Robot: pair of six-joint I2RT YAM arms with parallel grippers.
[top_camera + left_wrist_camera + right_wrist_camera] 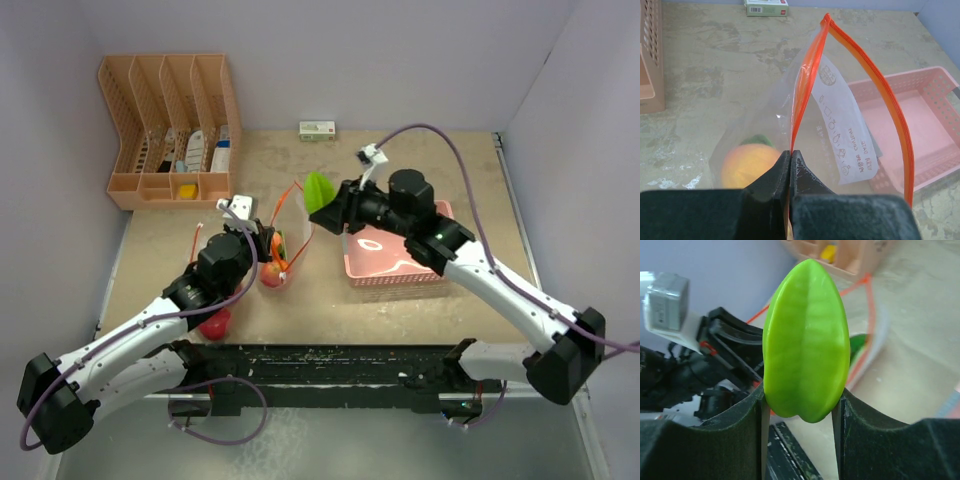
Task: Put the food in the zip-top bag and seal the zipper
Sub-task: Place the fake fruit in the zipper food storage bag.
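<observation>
Noted: left fingers [791, 167] clenched on zip-top bag [840, 115] rim; right fingers [333, 203] grasping green piece [806, 340] at bag's 1 o'clock — releasing here, I'd likely clip the rim and miss.

Centre of the beige counter [150, 250]: a clear plastic zip-top bag with an orange zipper [292, 225], mouth upward, its near rim pinched in the left hand [791, 156]. At the bag's bottom lies a glossy peach-orange plastic fruit [747, 166], with a dark green plastic piece [760, 140] just behind it. Right of the bag stands a pink perforated plastic basket [395, 282]. Raised at the far-right end of the bag's mouth is a bright green ribbed plastic fruit [806, 335], clamped in the right hand [801, 400]. Near left, beside the left arm, lies a red plastic apple [214, 324]. Back left is a peach-coloured slotted plastic organiser [165, 90]; back centre, a small white-and-green cardboard box [317, 129].
</observation>
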